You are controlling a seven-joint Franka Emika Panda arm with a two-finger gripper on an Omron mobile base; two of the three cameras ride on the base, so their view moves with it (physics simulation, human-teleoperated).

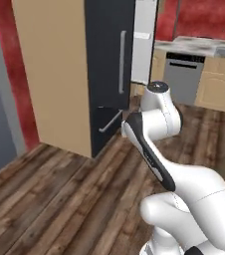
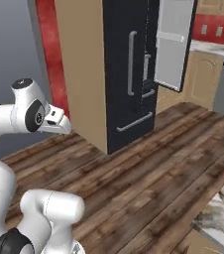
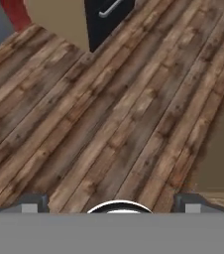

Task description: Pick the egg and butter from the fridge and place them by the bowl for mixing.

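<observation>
The robot is standing on the wooden floor (image 1: 59, 189) a short way in front of the fridge (image 1: 107, 69), a tall black cabinet set into a tan wood surround (image 1: 52, 74). The fridge's left door is standing partly open, its curved grey bar handle (image 1: 122, 62) running down the front, while the right door (image 2: 173, 44) is hanging swung open and showing its light grey lining. A second grey handle (image 2: 134, 121) is crossing the drawer below. The arm (image 1: 157, 144) is folding up in front of the base with its hand pointing down at the floor. In the hand view the gripper (image 3: 111, 203) is looking at bare planks, its two fingertips (image 3: 32, 203) sitting far apart at the bottom corners with nothing between them. Beyond the fridge, a grey dishwasher (image 1: 184, 77) is sitting under a pale counter (image 1: 199, 46) against the red wall (image 1: 204, 17).
</observation>
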